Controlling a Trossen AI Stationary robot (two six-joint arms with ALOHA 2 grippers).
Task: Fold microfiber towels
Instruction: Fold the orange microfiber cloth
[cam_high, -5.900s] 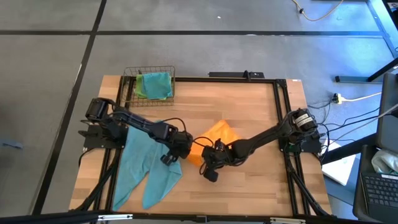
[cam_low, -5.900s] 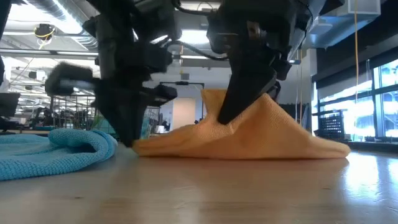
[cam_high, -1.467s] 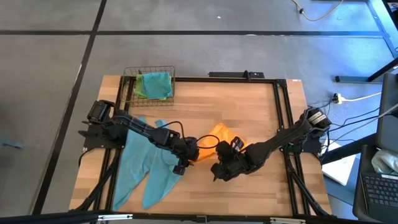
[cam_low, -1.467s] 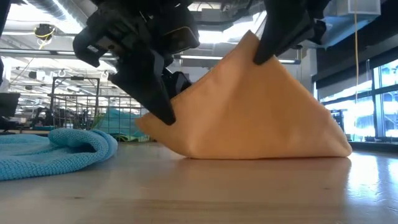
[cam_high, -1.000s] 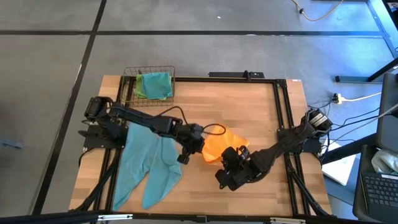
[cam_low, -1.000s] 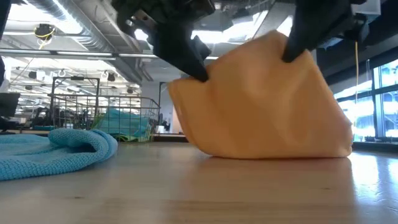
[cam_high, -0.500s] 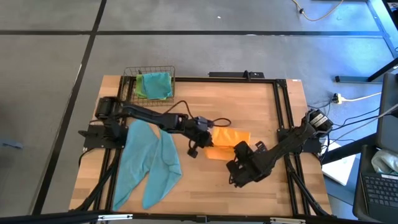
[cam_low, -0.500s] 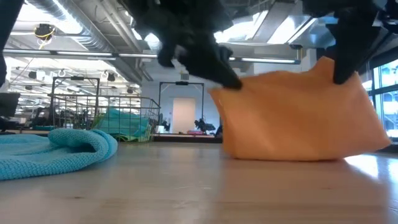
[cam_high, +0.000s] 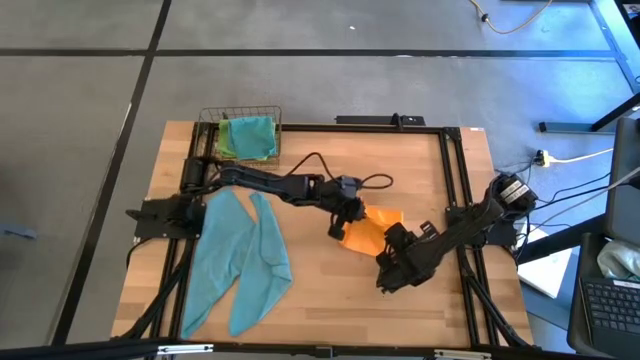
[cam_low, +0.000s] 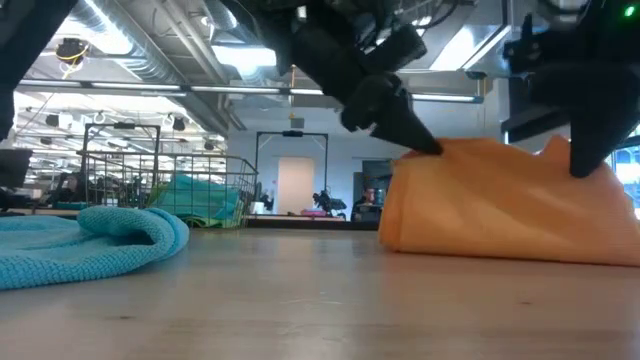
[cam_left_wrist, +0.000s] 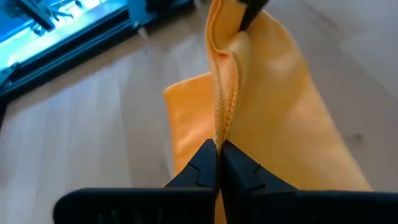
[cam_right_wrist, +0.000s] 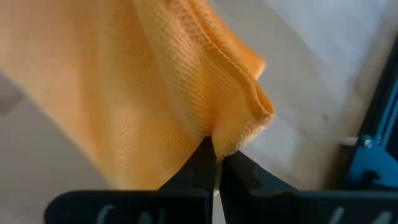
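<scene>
- High view: the left gripper (cam_high: 341, 224) and right gripper (cam_high: 388, 262) sit at opposite ends of the orange towel (cam_high: 366, 230), which spans the short gap between them on the table (cam_high: 430, 170). A second ago the towel lay nearer the table's middle; both arms have carried it toward the right side.
- Left gripper: clamped fully shut on the towel's hemmed edge; the left wrist view shows the stitched seam (cam_left_wrist: 225, 93) pinched between the closed fingers (cam_left_wrist: 200, 165).
- Right gripper: fingers (cam_right_wrist: 200, 163) all but closed, a doubled corner of the towel (cam_right_wrist: 180, 81) pinched between them.
- Low view: the towel (cam_low: 500, 205) now slumps low between the grippers with its lower fold on the table; half a second ago it hung taller. The lift has turned into a lay-down.
- Judgement: one fold of the orange towel is being set flat; release has not yet happened, and a smoothing or second fold probably remains.
- Teal towel (cam_high: 240, 260) lies unfolded well to the far side of the left gripper, untouched.
- Basket (cam_high: 240, 137), behind the left arm at the table's back edge, holds further towels.
</scene>
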